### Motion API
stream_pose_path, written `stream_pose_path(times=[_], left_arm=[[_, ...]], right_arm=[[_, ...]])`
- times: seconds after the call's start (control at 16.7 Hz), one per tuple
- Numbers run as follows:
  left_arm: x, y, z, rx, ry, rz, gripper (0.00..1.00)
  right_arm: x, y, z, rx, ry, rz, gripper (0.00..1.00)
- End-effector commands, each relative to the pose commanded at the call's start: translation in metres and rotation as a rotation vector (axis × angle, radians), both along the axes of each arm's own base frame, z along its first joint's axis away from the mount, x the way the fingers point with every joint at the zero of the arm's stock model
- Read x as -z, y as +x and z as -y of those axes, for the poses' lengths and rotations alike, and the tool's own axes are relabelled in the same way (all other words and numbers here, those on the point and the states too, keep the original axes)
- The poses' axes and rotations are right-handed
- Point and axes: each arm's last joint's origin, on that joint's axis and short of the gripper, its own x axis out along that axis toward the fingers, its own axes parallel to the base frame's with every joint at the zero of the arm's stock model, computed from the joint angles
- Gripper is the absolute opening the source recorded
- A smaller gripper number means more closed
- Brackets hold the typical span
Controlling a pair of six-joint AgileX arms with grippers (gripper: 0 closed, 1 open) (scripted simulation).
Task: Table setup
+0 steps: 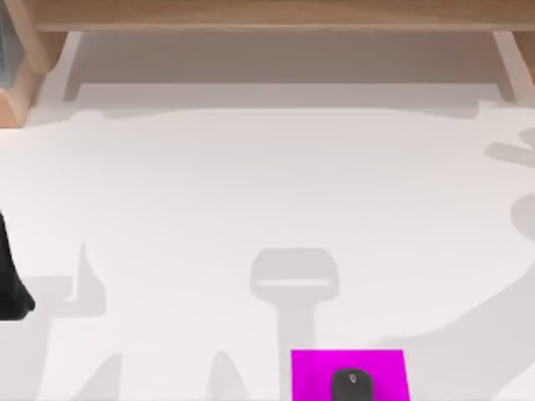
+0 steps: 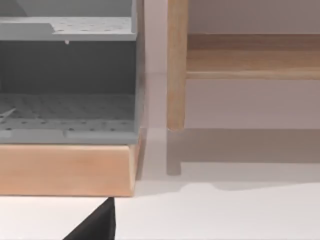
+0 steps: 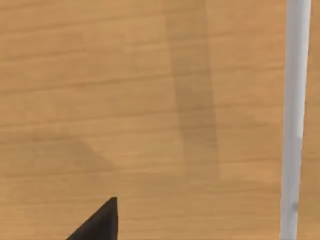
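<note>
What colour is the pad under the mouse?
Bright magenta; the pad under the dark mouse shows best in the top view.

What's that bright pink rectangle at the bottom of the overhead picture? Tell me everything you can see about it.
It is a flat magenta pad, rectangular, plain and evenly coloured, looking thin and matte. It lies flat on the white table at the near edge of the top view, a little right of centre, its sides square with the picture and its lower part cut off by the frame. A small dark rounded object, perhaps a computer mouse, sits on it, about midway between its left and right sides. Nothing else touches it.
</note>
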Motion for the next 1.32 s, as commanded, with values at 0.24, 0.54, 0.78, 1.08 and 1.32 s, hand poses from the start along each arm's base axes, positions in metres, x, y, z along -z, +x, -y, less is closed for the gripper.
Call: stream_pose_path(times=[0.24,0.54,0.78,1.08,1.32], left_arm=[[0.0,0.0,0.0,0.0,0.0,0.0,1.0],[0.0,0.0,0.0,0.0,0.0,0.0,1.0],[0.0,0.0,0.0,0.0,0.0,0.0,1.0],[0.0,0.0,0.0,0.0,0.0,0.0,1.0],[0.0,0.0,0.0,0.0,0.0,0.0,1.0]], right_arm=[[-0.061,-0.024,-0.036,0.012,0.23,0.003,1.0],[-0.157,-0.112,-0.092,0.019,0.579,0.102,1.0],[-0.183,-0.216,-0.128,-0.014,0.871,0.204,1.0],[-0.134,-0.299,-0.146,-0.049,1.202,0.228,1.0],[-0.084,-0.317,-0.151,-0.041,1.372,0.184,1.0]])
